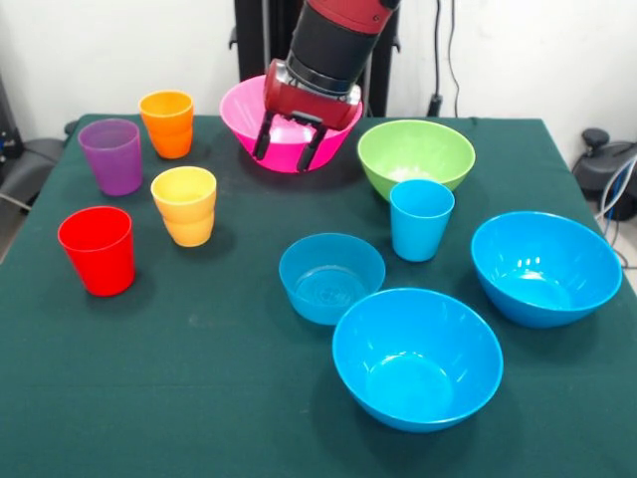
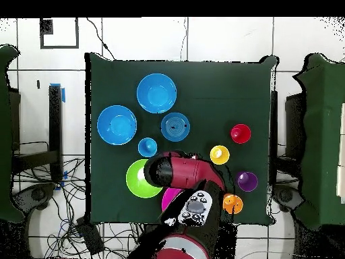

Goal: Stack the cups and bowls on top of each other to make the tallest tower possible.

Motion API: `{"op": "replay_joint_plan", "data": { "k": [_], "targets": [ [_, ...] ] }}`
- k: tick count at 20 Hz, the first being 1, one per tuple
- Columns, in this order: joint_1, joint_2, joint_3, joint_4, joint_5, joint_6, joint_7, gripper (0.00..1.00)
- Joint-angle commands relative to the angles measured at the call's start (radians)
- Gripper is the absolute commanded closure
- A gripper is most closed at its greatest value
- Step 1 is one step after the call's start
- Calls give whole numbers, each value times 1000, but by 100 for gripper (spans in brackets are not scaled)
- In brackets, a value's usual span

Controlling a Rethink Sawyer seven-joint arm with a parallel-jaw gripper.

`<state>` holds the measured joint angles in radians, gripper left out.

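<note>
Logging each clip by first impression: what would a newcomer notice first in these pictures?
The red and black arm comes down at the far side of the table, its open gripper hanging in front of the pink bowl. Around it the green cloth is dotted with bright plastic: three blue bowls near the camera in the front view, a green bowl beside the pink one, and separate cups. Nothing is stacked yet.
</note>
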<state>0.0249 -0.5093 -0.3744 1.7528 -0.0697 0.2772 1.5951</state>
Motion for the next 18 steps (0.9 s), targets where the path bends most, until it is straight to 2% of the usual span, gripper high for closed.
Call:
{"op": "replay_joint_plan", "data": {
  "k": [1,11,18],
  "targets": [
    [-5,71,26,-59,-17,-131,176,0],
    [-91,134,60,-31,-36,-308,161,0],
    [-99,159,40,-25,-38,-380,150,0]
  ]
}}
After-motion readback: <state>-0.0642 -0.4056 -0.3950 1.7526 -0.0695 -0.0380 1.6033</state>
